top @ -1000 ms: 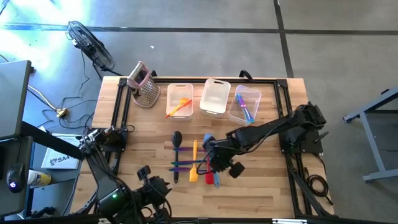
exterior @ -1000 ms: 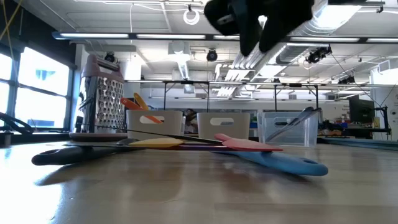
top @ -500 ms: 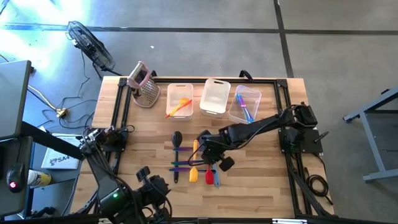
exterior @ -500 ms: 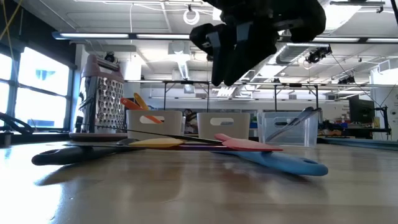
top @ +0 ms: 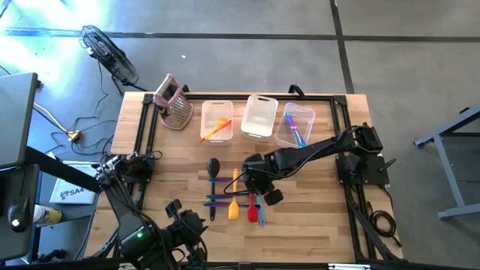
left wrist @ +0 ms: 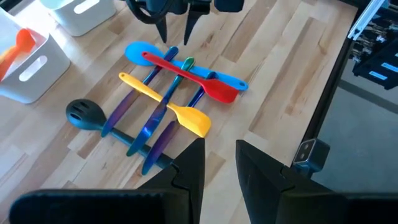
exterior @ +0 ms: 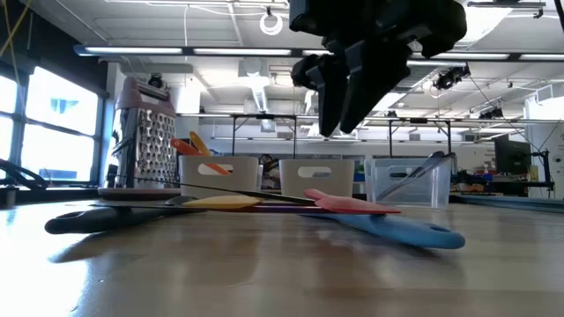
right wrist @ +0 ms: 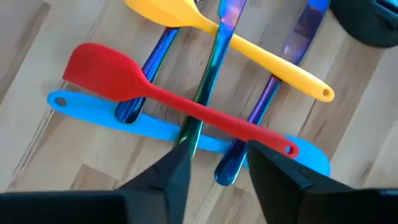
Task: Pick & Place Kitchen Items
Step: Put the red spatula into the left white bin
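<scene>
Several slim utensils lie crossed in a pile at the table's middle. Among them are a red spatula, a yellow spatula, a blue spatula, a dark slotted spoon and shiny blue, green and purple handles. The red spatula lies on top, across the others. My right gripper hangs open above the pile's far end, fingers pointing steeply down over the red handle, clear of it. My left gripper waits open at the table's near left, raised and aimed at the pile.
Two white bins and a clear one stand in a row at the far edge. The left bin holds an orange utensil, the middle bin shows nothing inside, and the right bin holds blue and purple ones. A metal grater stands at the far left.
My right gripper has gone a little toward the table's far edge and down toward the pile. It has rolled about its own axis, and its fingers now stand wider apart. The utensils have not moved.
</scene>
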